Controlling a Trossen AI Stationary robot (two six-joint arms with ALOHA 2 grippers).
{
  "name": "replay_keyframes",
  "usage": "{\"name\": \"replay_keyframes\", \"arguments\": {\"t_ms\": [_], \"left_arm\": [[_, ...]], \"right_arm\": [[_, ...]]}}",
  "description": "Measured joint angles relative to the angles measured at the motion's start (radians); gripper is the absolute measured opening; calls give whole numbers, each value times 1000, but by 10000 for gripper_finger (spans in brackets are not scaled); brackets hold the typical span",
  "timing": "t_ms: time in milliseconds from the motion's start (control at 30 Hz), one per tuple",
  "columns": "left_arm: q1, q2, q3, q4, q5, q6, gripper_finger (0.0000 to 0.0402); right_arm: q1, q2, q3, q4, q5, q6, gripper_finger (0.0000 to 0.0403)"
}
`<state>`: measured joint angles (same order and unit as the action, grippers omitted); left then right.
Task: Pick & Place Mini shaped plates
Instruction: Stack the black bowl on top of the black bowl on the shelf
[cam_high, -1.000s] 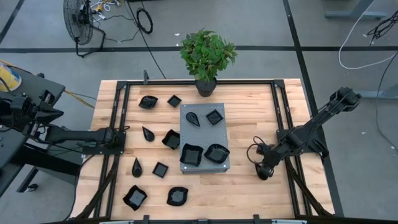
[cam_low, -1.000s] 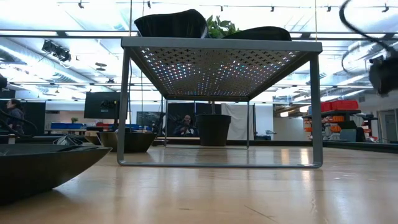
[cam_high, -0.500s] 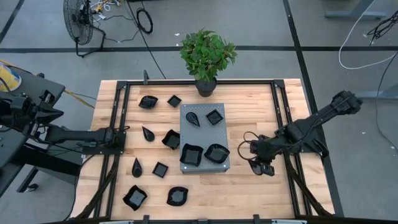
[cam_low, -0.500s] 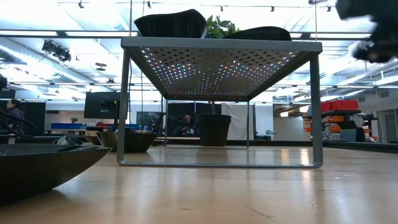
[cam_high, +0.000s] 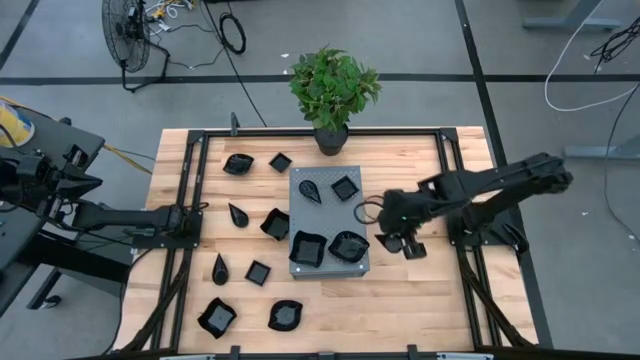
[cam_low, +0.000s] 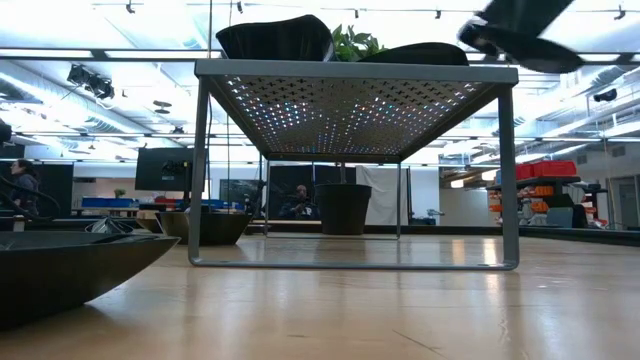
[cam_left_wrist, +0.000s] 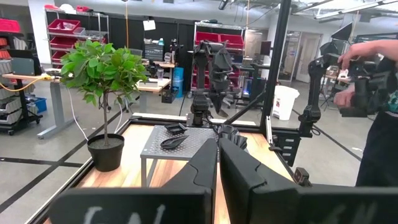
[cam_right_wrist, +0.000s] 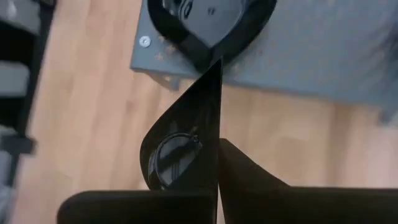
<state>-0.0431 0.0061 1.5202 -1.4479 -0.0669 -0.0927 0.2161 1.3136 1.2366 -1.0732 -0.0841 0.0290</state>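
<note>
A: Right claw swinging in from the right edge of the worktop; now hanging just beside the right edge of the grey slab.

B: Carrying anything?

A: Pinching a teardrop plate by its rim between closed fingers, going by the wrist view; holding it over bare wood, point toward the slab's corner and the wavy-edged plate sitting there.

B: Meaning the pick is probably done and the placing is starting; four plates lying on the slab already, eight or so waiting on the left half of the worktop.

A: Needing care near that wavy-edged plate; little free room at that corner.

B: Left claw?

A: Waiting at the left edge, fingers together, gripping nothing.
</note>
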Motion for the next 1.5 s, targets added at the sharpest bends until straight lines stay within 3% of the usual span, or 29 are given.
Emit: {"name": "replay_keyframes", "arguments": {"t_ms": [233,533,1033,1500], "left_arm": [[0,0,0,0,0,0,23],[0,0,0,0,0,0,23],[0,0,0,0,0,0,23],[0,0,0,0,0,0,23]], "right_arm": [[-94,119,213,-80,112,-269,0],[-206,258,423,-65,121,-335,0],[-295,333,480,135,118,163,0],[-314,332,412,302,41,335,0]]}}
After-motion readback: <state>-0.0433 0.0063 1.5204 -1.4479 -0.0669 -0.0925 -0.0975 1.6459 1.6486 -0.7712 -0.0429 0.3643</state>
